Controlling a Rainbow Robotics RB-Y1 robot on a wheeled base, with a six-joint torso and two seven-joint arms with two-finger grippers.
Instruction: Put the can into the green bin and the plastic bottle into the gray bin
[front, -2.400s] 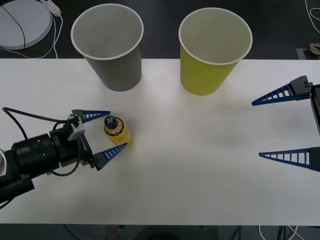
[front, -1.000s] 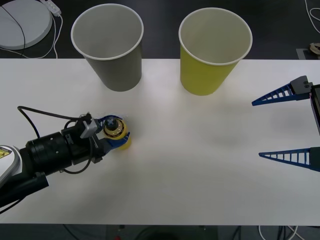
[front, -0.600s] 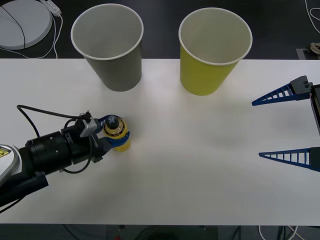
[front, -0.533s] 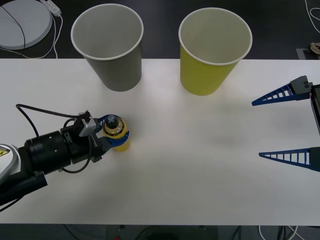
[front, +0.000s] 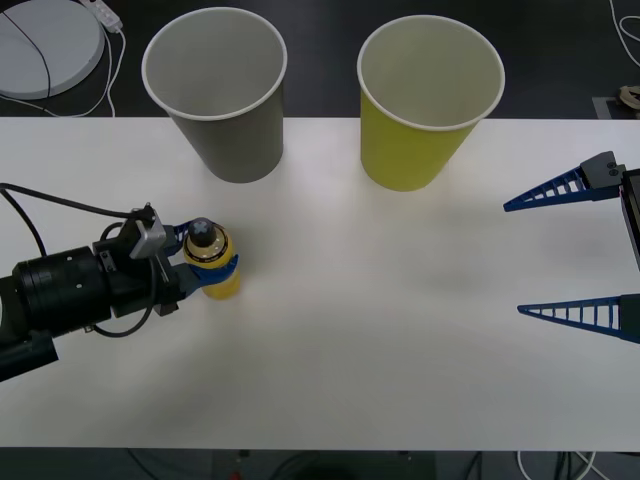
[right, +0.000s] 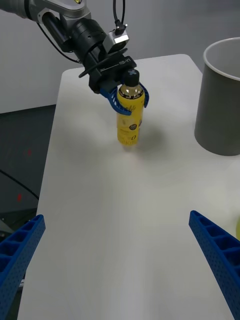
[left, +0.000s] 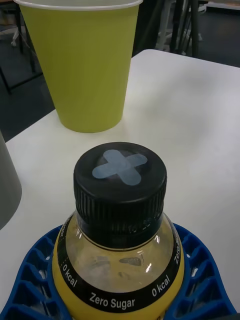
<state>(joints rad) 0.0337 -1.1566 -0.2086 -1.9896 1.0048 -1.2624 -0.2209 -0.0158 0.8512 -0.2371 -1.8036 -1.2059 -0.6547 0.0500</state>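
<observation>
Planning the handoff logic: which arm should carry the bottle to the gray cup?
Left. The left gripper is shut on the bottle, on the gray cup's side. The right gripper is open at the table's far right.

Bottle, lower centre of left wrist frame: black neck band reads "Zero Sugar", with "0 kcal" to each side. Cap has a pale cross mark. Nothing else legible.
</observation>
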